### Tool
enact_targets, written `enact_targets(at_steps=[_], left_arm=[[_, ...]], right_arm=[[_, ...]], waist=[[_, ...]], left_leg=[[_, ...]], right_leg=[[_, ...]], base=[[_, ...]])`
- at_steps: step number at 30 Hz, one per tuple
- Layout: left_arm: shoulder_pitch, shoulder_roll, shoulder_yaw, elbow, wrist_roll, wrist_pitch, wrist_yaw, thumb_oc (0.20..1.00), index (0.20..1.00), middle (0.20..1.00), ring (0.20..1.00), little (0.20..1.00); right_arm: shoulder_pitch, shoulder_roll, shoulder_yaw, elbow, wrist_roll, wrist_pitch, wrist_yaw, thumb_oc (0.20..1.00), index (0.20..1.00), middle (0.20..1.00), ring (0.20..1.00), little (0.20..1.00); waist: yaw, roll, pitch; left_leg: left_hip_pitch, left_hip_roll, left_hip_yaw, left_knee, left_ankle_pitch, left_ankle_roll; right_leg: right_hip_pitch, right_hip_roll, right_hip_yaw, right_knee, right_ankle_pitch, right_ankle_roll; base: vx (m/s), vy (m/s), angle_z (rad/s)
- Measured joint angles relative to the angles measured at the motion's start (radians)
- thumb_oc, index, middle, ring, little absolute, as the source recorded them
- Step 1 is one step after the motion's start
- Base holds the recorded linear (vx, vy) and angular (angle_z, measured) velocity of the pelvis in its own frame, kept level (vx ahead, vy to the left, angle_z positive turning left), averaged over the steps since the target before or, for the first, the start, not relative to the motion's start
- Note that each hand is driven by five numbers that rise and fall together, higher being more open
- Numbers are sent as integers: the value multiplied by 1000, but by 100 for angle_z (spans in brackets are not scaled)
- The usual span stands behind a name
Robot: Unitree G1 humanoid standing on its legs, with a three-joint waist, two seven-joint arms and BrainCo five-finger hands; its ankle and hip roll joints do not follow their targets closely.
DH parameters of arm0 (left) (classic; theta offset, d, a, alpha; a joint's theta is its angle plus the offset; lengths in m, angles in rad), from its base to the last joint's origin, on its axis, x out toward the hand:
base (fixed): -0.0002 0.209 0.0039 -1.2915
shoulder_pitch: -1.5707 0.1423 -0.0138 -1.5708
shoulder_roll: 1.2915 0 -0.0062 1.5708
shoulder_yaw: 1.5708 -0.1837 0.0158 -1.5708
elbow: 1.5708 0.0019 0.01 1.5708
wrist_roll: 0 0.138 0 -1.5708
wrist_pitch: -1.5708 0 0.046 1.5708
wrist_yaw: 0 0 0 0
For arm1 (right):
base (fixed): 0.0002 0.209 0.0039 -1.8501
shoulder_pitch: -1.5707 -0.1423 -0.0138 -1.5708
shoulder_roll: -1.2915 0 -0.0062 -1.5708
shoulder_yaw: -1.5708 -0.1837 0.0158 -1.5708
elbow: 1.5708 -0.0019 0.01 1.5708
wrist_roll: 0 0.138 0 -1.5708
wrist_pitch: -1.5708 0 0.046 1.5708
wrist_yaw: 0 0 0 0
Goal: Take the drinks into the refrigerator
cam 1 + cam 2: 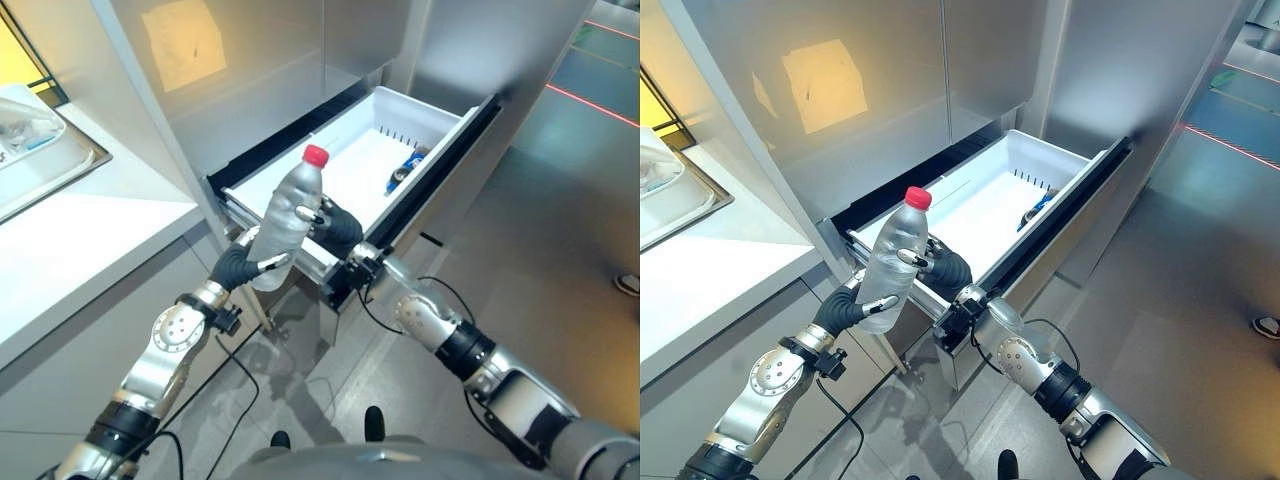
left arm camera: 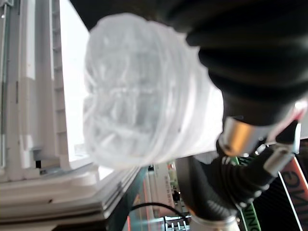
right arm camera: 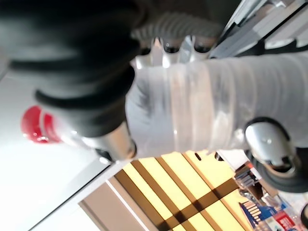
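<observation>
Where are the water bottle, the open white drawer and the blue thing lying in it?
water bottle [image 1: 285, 215], left eye view, clear body
white drawer [image 1: 352, 175], left eye view, bare floor
blue thing [image 1: 407, 170], left eye view, its middle

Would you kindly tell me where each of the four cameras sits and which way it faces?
Left eye view: on the head, looking down at the water bottle before the open refrigerator drawer; both arms show.
Right eye view: beside it, same scene, same bottle.
Left wrist view: on the left wrist, along the left robot hand at the bottle's base.
Right wrist view: on the right wrist, along the right robot hand; shares the bottle and its red cap.
</observation>
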Motion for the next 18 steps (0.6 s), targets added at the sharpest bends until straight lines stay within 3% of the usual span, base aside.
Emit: enact_targets(at_steps=[18], left_arm=[[-14,45,1,0,2,11,9,200,200,200,200,200]], right_arm=[[-1,19,-1,3,4,-5,20,1000,1000,1000,1000,1000]], waist=[[2,0,1]], left_leg=[[-1,1,-13,0,1,-2]], right_leg=[[7,-1,-14,0,-3,0]], base=[[-4,1,1]])
